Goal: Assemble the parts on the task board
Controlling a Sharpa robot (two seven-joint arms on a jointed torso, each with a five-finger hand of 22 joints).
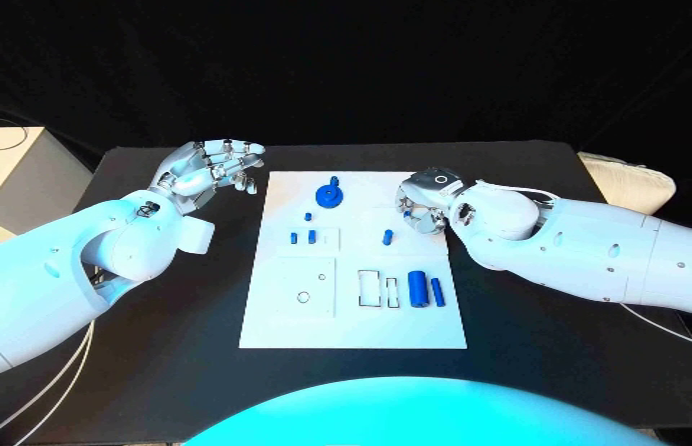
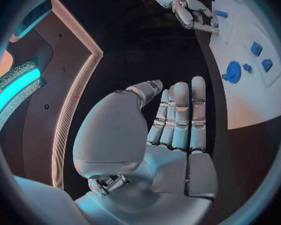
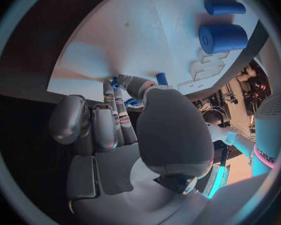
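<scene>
From my remote station: white task board (image 1: 289, 321) lies mid black table (image 1: 534, 361), blue parts (image 1: 420, 287) on it. Left hand (image 1: 211, 169) spread, empty, beside board; right hand (image 1: 427, 206) at board's edge, grip unclear. Dark backdrop behind.

Two bulky, smooth white arms with rounded shells each end in a silver, segmented robot hand, the left robot hand (image 1: 211, 169) and the right robot hand (image 1: 428, 202), with thin white cables trailing beside the left arm.
</scene>
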